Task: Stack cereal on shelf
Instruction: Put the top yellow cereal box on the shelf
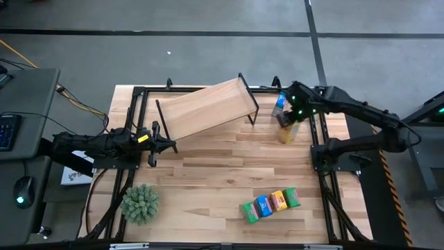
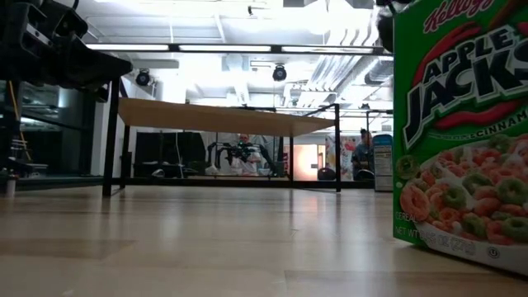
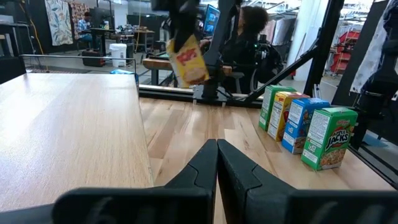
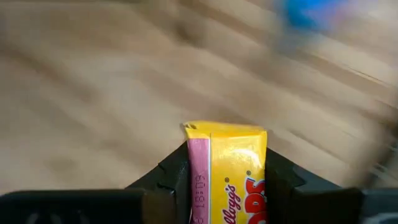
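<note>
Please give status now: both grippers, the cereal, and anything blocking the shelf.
Right gripper jaws shut on yellow cereal box, lifted beside shelf. Left gripper shut, empty, waiting at table's left. Four boxes wait near front. Nothing blocks shelf.

Light-wood shelf, glossy printed cereal carton, seemingly cardboard

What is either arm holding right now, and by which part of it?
The right gripper is shut on a yellow cereal carton, its jaws pressing the carton's two opposite broad sides near one end. The left gripper is shut and holds nothing.
</note>
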